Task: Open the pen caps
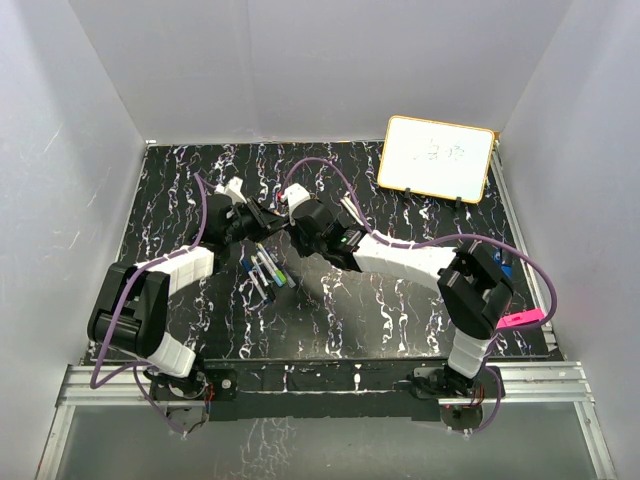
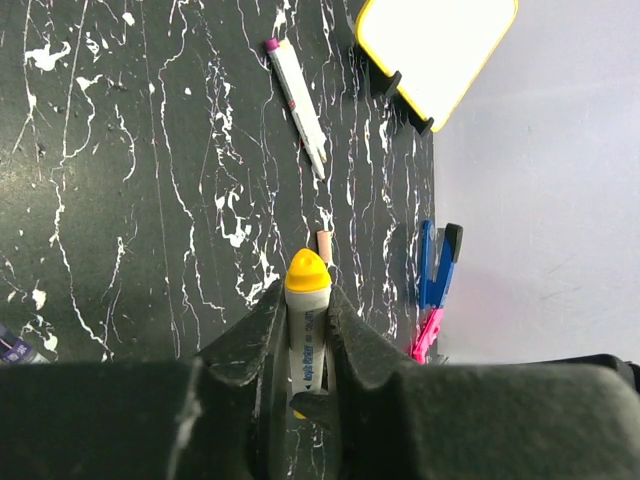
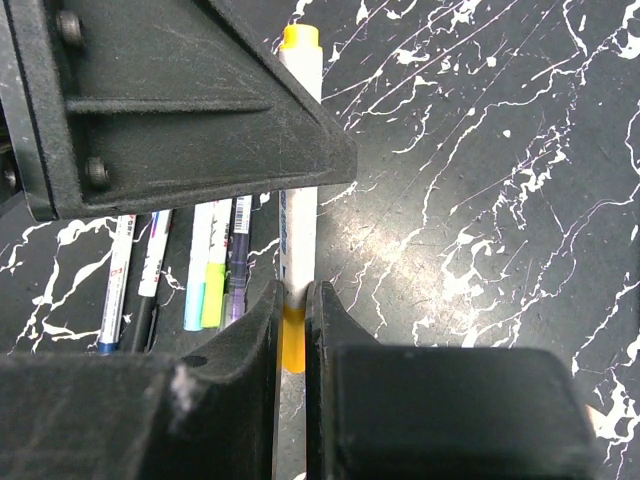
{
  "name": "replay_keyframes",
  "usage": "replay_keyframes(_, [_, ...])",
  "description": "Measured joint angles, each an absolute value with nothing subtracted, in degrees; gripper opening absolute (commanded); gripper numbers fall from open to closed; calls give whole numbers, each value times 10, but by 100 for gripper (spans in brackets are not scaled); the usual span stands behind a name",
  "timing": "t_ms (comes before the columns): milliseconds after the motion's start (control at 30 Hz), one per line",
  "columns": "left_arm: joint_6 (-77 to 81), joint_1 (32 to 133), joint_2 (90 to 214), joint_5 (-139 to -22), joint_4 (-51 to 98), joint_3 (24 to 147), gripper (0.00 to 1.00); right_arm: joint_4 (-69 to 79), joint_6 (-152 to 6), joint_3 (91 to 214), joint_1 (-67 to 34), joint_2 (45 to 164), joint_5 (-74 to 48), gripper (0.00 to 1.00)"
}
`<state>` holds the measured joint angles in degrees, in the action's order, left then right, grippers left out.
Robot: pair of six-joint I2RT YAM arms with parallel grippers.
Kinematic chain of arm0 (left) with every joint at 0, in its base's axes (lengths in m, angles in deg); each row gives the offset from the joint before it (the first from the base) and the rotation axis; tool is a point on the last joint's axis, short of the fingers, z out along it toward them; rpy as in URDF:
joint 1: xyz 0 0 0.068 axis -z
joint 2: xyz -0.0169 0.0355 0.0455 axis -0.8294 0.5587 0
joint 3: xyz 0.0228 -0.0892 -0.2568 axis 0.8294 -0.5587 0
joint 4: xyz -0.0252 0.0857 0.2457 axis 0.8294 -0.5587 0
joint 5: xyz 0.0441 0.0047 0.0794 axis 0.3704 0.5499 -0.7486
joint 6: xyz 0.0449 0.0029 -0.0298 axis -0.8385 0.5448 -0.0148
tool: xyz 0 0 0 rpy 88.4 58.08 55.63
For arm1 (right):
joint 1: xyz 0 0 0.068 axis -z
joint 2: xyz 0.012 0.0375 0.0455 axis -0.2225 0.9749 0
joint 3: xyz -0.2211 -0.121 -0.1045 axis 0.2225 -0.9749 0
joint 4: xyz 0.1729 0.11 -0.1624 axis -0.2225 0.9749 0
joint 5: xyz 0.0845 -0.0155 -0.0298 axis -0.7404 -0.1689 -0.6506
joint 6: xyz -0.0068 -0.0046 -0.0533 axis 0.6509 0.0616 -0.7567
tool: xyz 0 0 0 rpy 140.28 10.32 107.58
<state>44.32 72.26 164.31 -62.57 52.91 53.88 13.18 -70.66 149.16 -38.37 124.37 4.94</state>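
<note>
Propped whiteboard (image 1: pixel 437 158), blue clip (image 2: pixel 432 278), pink clip (image 2: pixel 425 336)

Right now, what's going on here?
Both arms hold one yellow pen between them. The left tool clamps the white barrel; the right tool pinches one yellow end, likely the cap. Nothing looks pulled apart yet. More pens lie on the table beneath.

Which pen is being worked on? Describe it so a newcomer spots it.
On the black marbled table, look to the middle, where the left hand and right hand meet beside a row of loose pens. The yellow-capped pen is the only one gripped between them: white barrel, yellow at both ends.
</note>
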Motion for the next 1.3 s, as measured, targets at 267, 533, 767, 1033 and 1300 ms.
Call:
replay_keyframes(267, [443,723,1643,-623,532,538,0,135,-697,1492,-377,1240,42,43])
replay_keyframes(533, [448,723,1645,-620,533,538,0,136,-702,1492,-373,1223,37,51])
replay_keyframes(767, [466,723,1660,-610,547,539,0,138,-702,1491,-373,1222,31,47])
replay_keyframes(1033, [475,723,1659,-605,550,539,0,139,-702,1491,-371,1224,24,45])
replay_keyframes(1300, [478,723,1651,-604,550,541,0,139,-701,1491,-366,1240,20,40])
